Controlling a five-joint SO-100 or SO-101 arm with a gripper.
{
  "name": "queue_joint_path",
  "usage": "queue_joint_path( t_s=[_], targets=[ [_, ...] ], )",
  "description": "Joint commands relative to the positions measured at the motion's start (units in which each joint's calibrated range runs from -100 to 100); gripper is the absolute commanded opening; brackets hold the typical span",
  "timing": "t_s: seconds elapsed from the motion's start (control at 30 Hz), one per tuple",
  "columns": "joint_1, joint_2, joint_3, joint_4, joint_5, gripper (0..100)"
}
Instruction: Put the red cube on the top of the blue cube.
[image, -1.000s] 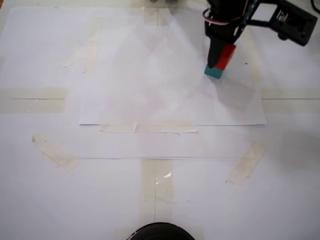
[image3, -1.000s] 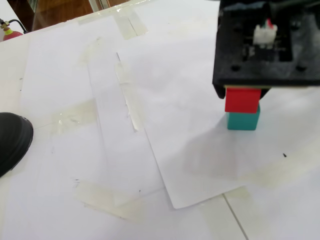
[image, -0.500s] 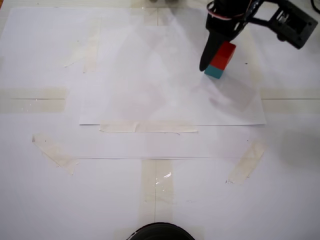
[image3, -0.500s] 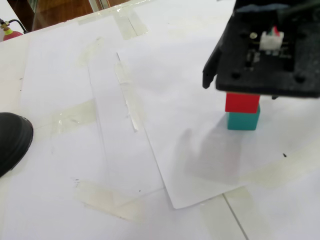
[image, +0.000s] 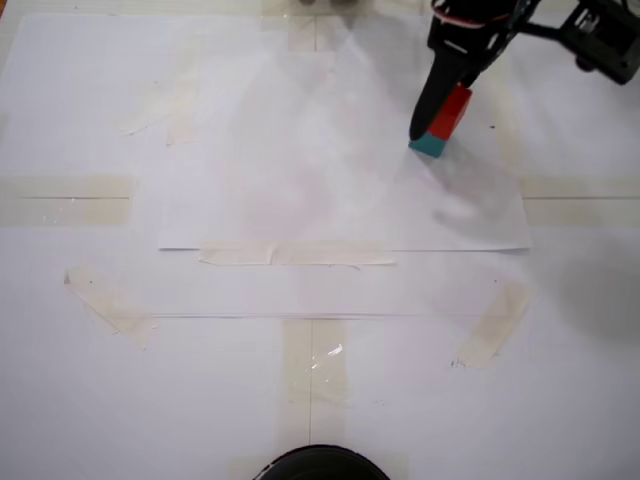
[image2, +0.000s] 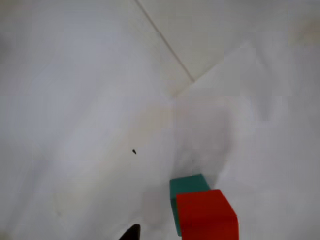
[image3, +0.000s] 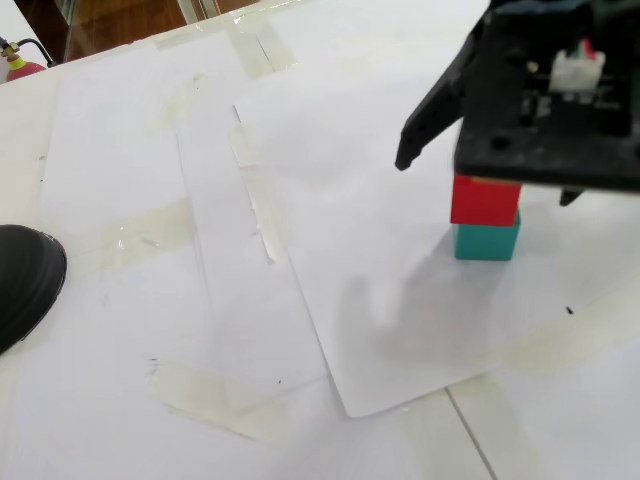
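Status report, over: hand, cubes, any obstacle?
Hand open, above the stack. Red cube sits on blue cube, released. Nothing in the way on the paper.

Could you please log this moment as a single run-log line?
phase: release | red cube: stacked on teal cube | gripper: open, above the stack

No text, label, brand, number or sign can be read in any of the views.
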Motion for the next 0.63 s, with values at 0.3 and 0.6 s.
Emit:
queue_joint_path(
  t_s=[0.3, 0.6],
  targets=[
    [2.4, -33.0, 1.1, 3.1, -7.5, 38],
    [10.3, -61.5, 27.5, 3.8, -11.2, 25]
  ],
)
